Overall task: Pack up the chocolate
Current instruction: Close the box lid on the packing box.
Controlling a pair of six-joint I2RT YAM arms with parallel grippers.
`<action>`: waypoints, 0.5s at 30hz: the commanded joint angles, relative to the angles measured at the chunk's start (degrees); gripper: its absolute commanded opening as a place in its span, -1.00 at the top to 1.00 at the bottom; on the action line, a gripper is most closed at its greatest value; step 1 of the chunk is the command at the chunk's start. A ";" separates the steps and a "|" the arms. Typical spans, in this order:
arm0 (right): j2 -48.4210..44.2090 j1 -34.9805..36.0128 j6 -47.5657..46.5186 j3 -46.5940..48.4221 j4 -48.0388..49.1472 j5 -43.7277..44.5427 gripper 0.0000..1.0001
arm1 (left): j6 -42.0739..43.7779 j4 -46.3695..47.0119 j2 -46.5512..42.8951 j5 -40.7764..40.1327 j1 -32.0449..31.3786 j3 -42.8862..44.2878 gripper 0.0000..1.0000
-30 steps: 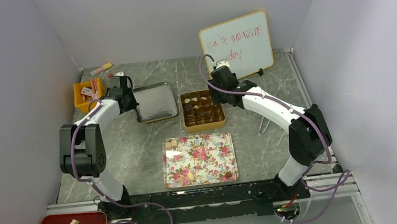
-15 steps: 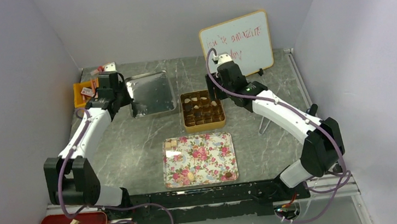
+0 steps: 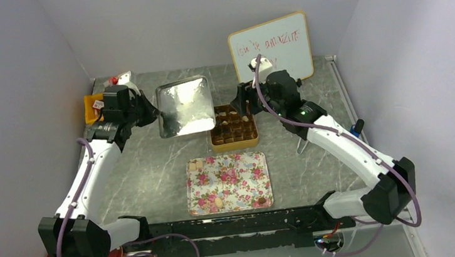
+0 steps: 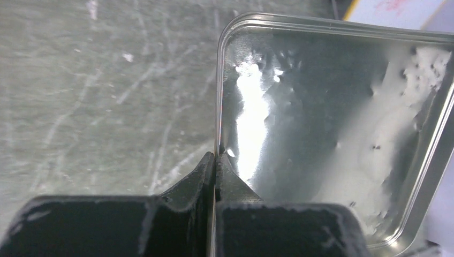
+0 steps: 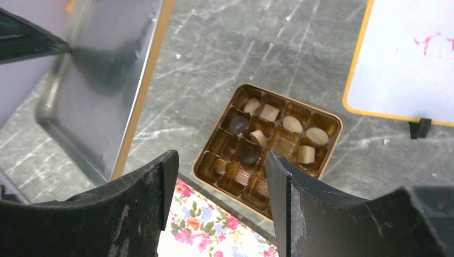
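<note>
The left tool (image 4: 216, 163) is clamped shut on the rim of a shiny silver rectangular metal lid (image 3: 186, 106), the 2 fingers pinching the thin edge from both sides. The lid is held tilted above the grey marbled worktop (image 3: 153, 167), with its mirror-like inside turned up toward the overhead camera. From above, its right edge overlaps the back-left corner of the square gold box (image 3: 235, 145).

The gold box sits on the worktop behind the floral tray, divided into small compartments. The chocolate pieces (image 5: 239, 125) lie in those compartments: cream and tan ones toward the back rows and 2 dark ones nearer the middle.

The right tool (image 5: 219, 171) hangs over the box with its fingers spread well apart and nothing between them. In the right wrist view, the box shows through the gap.

The rectangular tray with a pink floral pattern (image 3: 230, 178) lies in front of the box. It carries a few more pieces: tan squares (image 3: 197, 165) at its back-left corner, 1 cream piece (image 3: 219, 201) and 1 dark piece (image 3: 262, 199) along its near edge.

A white board with red handwriting (image 3: 274, 48) stands behind the box at the right. An orange bin (image 3: 91, 107) sits at the back left, just behind the left tool.
</note>
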 commanded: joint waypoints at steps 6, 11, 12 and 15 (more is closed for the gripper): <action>-7.44 0.24 -2.90 1.05 2.37 -8.32 -0.25 | -10.18 -1.40 0.62 15.18 -0.20 2.63 0.90; -12.03 0.29 -10.26 -0.06 -0.74 -6.02 -0.24 | -10.63 -4.73 3.64 19.95 -0.21 6.33 0.90; -12.84 0.33 -12.26 -0.69 -1.14 -4.92 -0.26 | -10.55 -5.34 4.43 21.17 -0.21 6.90 0.90; -14.85 0.38 -18.18 -1.82 -3.05 -2.76 -0.29 | -10.71 -6.09 5.95 23.60 -0.21 7.30 0.90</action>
